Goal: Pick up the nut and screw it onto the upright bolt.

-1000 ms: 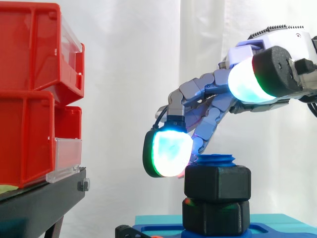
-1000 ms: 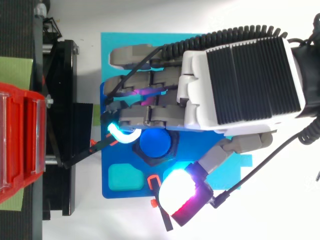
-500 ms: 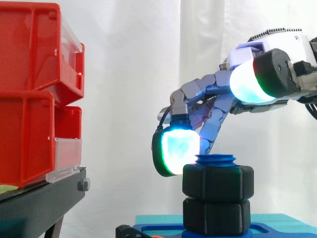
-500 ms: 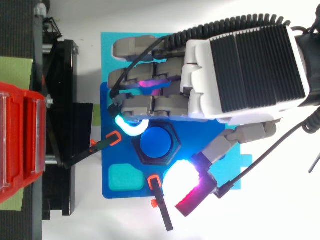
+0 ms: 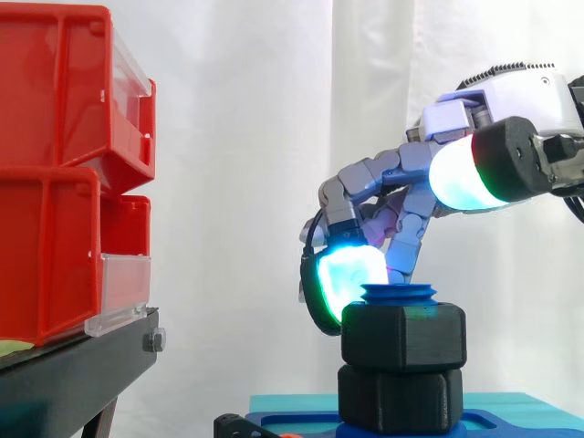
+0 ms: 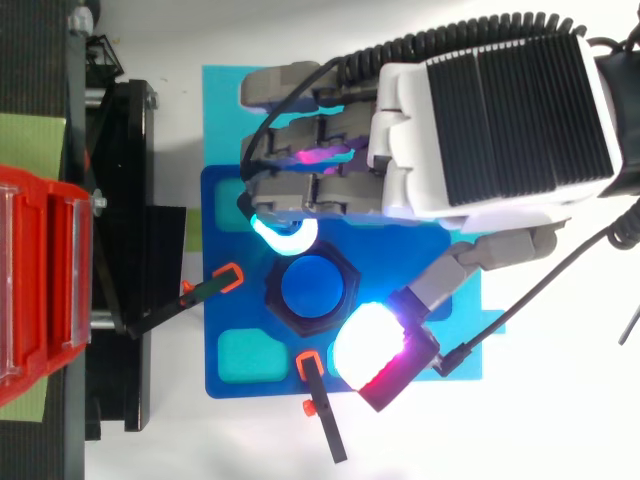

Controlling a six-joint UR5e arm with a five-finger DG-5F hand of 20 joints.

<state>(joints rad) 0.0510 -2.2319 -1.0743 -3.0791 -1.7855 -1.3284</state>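
A black hex nut (image 5: 403, 336) sits on the upright blue bolt (image 5: 398, 293), above a second black hex piece (image 5: 400, 400). From above, the bolt's blue top (image 6: 311, 287) shows inside the nut's black rim (image 6: 275, 300). My hand (image 6: 490, 120) hovers over them from the right. Its fingers are bent down, and one cyan-glowing fingertip (image 5: 342, 283) rests against the nut's upper left edge. The thumb pad (image 5: 461, 173) is raised well above the nut and stands off to its other side (image 6: 368, 345). Nothing is clasped.
The bolt stands on a blue fixture plate (image 6: 455, 365) over a lighter teal board (image 6: 220, 110). Two orange-and-black clamps (image 6: 215, 285) (image 6: 318, 410) lie at the plate's edges. Red bins (image 5: 64, 173) on a black stand (image 5: 73, 374) rise to the left.
My fingers have drawn back toward the arm, the glowing fingertip sliding along the nut's side. The thumb has swung closer to the nut seen from above. The nut seems slightly turned.
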